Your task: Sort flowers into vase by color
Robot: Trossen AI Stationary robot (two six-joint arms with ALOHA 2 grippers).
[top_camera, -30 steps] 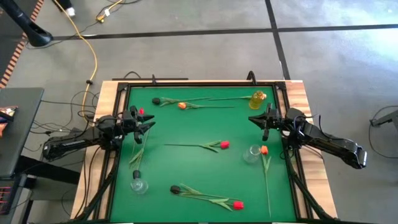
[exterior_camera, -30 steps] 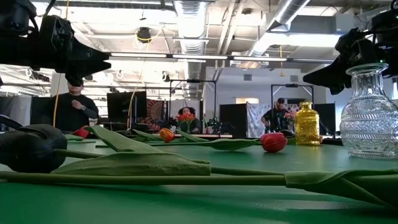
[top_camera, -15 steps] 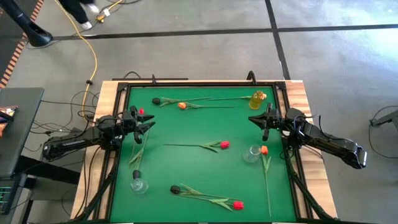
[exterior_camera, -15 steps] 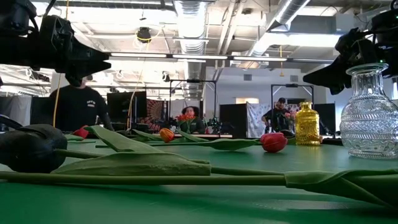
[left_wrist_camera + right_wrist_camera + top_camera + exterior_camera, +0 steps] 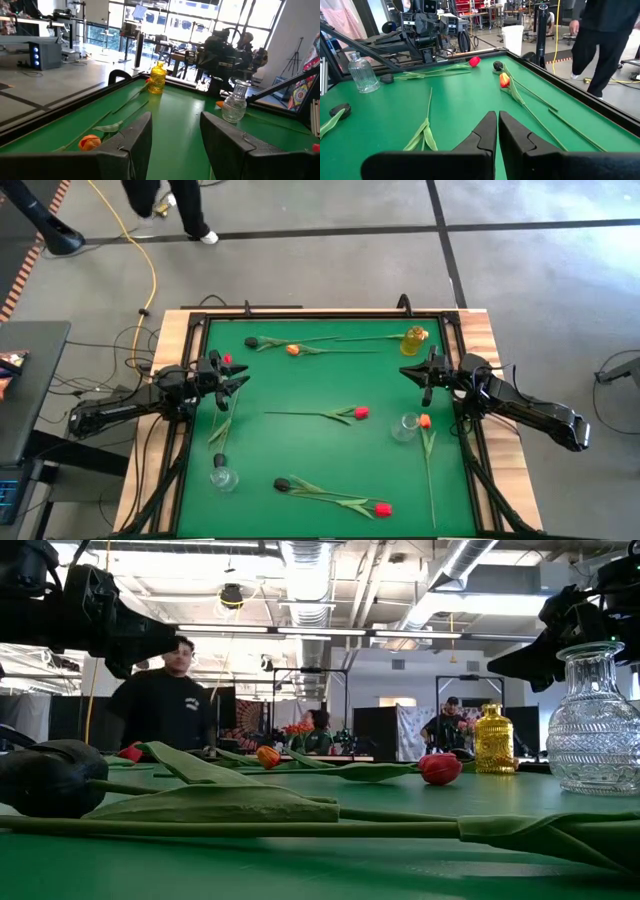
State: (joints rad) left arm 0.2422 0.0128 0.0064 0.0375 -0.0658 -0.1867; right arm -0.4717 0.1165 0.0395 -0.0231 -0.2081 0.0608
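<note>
Left gripper (image 5: pixel 236 379) hangs over the green table's (image 5: pixel 300 430) left edge, fingers parted, nothing between them. A red tulip head (image 5: pixel 228 360) sits just beside it toward the far edge. A green stem (image 5: pixel 222 420) trails from under the gripper toward a clear round vase (image 5: pixel 221 476) at the near left. Whether the fingers touch that stem cannot be told from overhead; the left wrist view shows bare gap between the two fingers (image 5: pixel 135 140).

Far edge, left to right: dark tulip (image 5: pixel 251 342), orange tulip (image 5: pixel 293 350), long stems running right to a yellow vase (image 5: pixel 414 340). Centre: a red tulip (image 5: pixel 361 412), lying flat. Near edge: a dark head (image 5: pixel 282 484) and a red head (image 5: pixel 383 508), stems crossing.

Right side: clear cut-glass vase (image 5: pixel 405 425) with an orange tulip (image 5: pixel 425 421) touching it, stem running toward the near edge. Right gripper (image 5: pixel 412 374) hovers between the yellow and clear vases, fingers clenched together, empty; all flowers lie apart from it.

The overhead view shows a person's legs (image 5: pixel 170 205) on the floor beyond the table. The low view shows a person in a dark shirt (image 5: pixel 160 705) standing behind the table; a dark tulip head (image 5: pixel 50 778) and leaves close to the lens block much of the tabletop. The right wrist view shows dark trousers (image 5: pixel 600 45) past the table rail.
</note>
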